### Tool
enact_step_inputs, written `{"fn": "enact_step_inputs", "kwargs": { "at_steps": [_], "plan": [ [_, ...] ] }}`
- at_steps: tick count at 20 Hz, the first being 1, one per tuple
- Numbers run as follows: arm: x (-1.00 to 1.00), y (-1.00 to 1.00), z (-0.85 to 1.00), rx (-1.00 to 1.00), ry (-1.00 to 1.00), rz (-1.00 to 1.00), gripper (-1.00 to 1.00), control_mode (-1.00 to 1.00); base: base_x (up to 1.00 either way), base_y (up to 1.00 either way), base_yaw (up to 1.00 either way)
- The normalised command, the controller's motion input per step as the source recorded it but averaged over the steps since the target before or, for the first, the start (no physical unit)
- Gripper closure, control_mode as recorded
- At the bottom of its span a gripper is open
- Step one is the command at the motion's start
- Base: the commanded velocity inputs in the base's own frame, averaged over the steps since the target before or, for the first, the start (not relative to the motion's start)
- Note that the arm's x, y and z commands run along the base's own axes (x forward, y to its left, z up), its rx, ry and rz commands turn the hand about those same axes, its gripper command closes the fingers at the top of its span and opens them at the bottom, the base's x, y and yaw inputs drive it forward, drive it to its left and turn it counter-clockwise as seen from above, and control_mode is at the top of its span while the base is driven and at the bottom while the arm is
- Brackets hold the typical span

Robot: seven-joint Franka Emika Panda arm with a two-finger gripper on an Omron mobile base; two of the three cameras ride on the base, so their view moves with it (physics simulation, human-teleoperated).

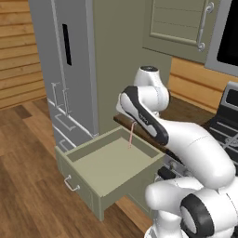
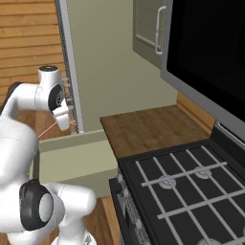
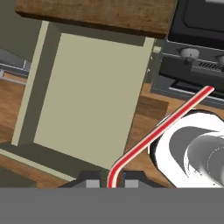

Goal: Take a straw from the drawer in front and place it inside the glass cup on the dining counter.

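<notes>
The sage-green drawer (image 1: pixel 82 178) stands pulled out, its pale floor (image 3: pixel 87 96) bare. The thin pink-red straw (image 3: pixel 162 124) is pinched between my fingertips. From them it bends and runs up to the right in the hand view. My gripper (image 3: pixel 111 181) is shut on it and hovers above the drawer. In the left base view the straw (image 1: pixel 131 135) hangs over the drawer's back part, with my forearm covering the hand. The right base view has the hand (image 2: pixel 61 117) beside the drawer wall (image 2: pixel 72 162). The glass cup and the dining counter are out of view.
A tall grey fridge (image 1: pixel 69 69) stands left of the drawer. A brown wooden countertop (image 2: pixel 148 127) lies above it, with a black stove (image 2: pixel 182 182) to its right. A dark microwave (image 2: pixel 210 52) and a green wall cabinet (image 1: pixel 181 23) hang overhead. Wood floor (image 1: pixel 28 186) spreads to the left.
</notes>
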Motion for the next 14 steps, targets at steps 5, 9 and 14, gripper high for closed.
{"fn": "enact_step_inputs", "kwargs": {
  "at_steps": [5, 9, 14],
  "plan": [
    [-0.64, -0.08, 0.16, -0.03, 0.0, 0.02, 1.0, -1.0, 0.0, 0.0, 0.0],
    [-0.25, -0.01, 0.01, 0.0, 0.0, 0.0, 1.0, -1.0, 0.0, 0.0, 0.0],
    [-0.16, 0.0, 0.0, 0.0, 0.0, 0.0, 1.0, 1.0, -0.13, 0.0, 0.0]
  ]
}}
